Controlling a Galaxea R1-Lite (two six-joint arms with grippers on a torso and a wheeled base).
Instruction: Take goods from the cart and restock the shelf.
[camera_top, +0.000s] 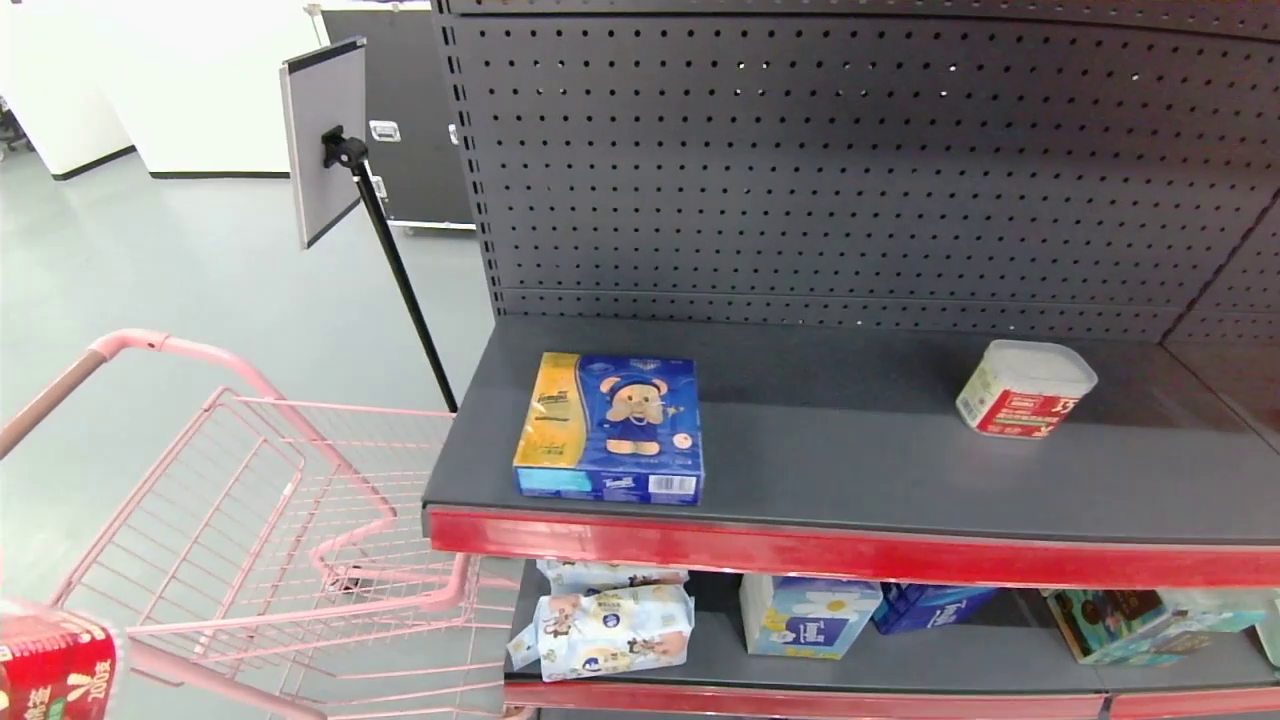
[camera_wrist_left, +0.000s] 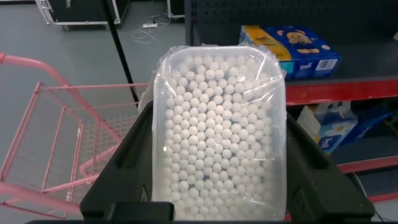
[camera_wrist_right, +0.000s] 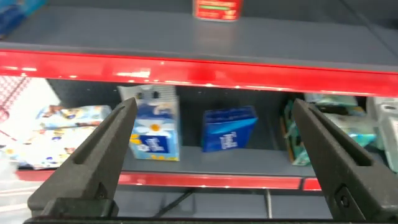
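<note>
One box (camera_top: 608, 425) at shelf (camera_top: 850, 450) edge, tub (camera_top: 1025, 388) apart

We see a dark grey shelf (camera_top: 850, 450) with a red front edge, backed by a grey pegboard (camera_top: 850, 170) dotted with rows of holes. On the shelf, the tissue box (camera_top: 608, 427) is blue with a yellow band and a tan cartoon bear, and the tub (camera_top: 1024, 388) is white with a red label. Beside the shelf, the cart (camera_top: 250, 520) is pink wire. Our pack (camera_wrist_left: 221, 134) is clear film over white cotton swab tips; the left gripper (camera_wrist_left: 219, 113) clasping it is black.
</note>
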